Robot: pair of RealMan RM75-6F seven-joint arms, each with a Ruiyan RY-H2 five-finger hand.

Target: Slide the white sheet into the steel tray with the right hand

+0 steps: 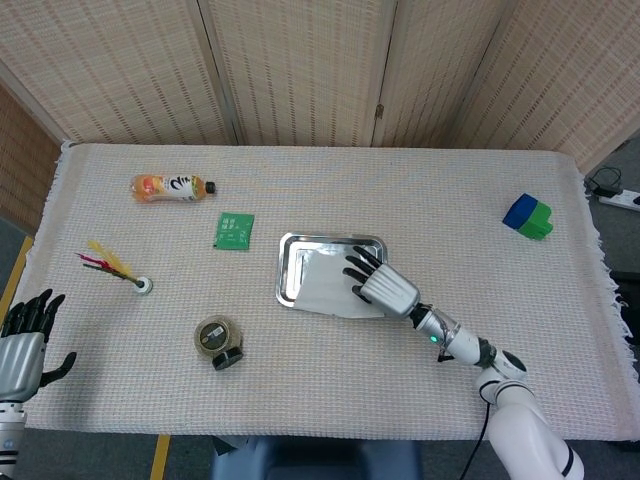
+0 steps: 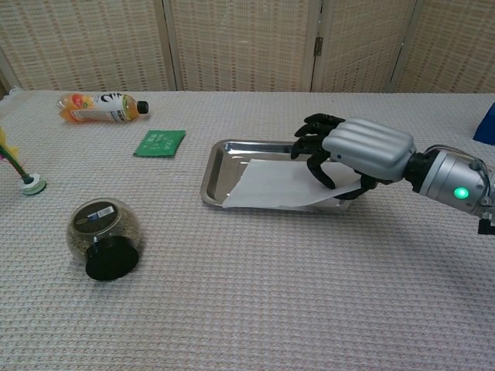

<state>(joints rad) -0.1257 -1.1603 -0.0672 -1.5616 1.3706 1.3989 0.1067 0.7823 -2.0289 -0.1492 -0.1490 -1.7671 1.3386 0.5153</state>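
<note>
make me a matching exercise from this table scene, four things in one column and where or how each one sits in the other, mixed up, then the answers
Things:
1. white sheet
2. orange drink bottle
3. round jar with black lid
4. blue and green block

Places or states:
A. lying on its side at the far left of the table
B. partly in the steel tray, one corner over the near rim, right hand on it
C. far right of the table, away from the tray
D. tipped on its side near the front left, lid toward the chest camera

Pairs: 1-B, 2-A, 3-D, 4-C
</note>
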